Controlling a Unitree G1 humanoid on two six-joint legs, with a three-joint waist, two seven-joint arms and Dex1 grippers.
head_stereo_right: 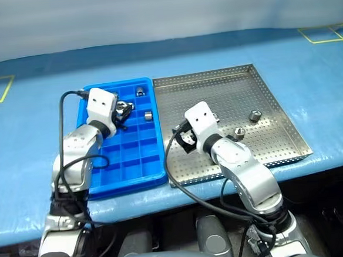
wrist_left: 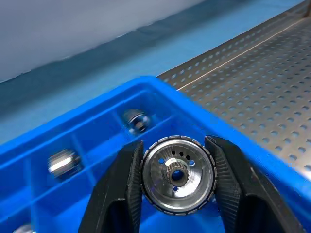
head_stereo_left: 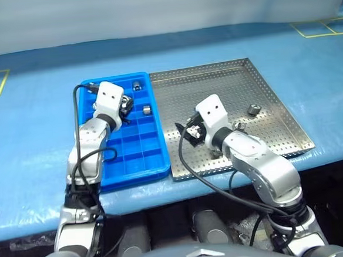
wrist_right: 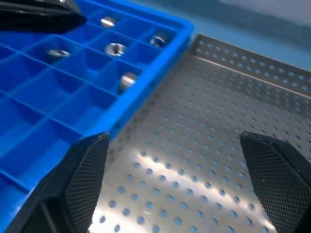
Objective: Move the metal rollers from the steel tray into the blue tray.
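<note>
The right gripper point(wrist_right: 172, 179), its two black ribbed fingers spread wide with nothing between them, hangs over the near left part of the large shallow square steel tray with the perforated floor point(head_stereo_left: 276, 106), beside its edge against the bright blue plastic tray divided into square compartments point(head_stereo_left: 142, 166). The left gripper point(wrist_left: 177, 182) is clamped on one small shiny silver metal roller with a dark centre hole point(wrist_left: 178, 174), above the far end of the blue tray. Other rollers lie in far compartments point(head_stereo_left: 147, 109); several more rest on the steel tray. These look hard, rigid, smooth and dense for their size, likely to slip or roll; pinching across the round outer wall, as here, seems safest
</note>
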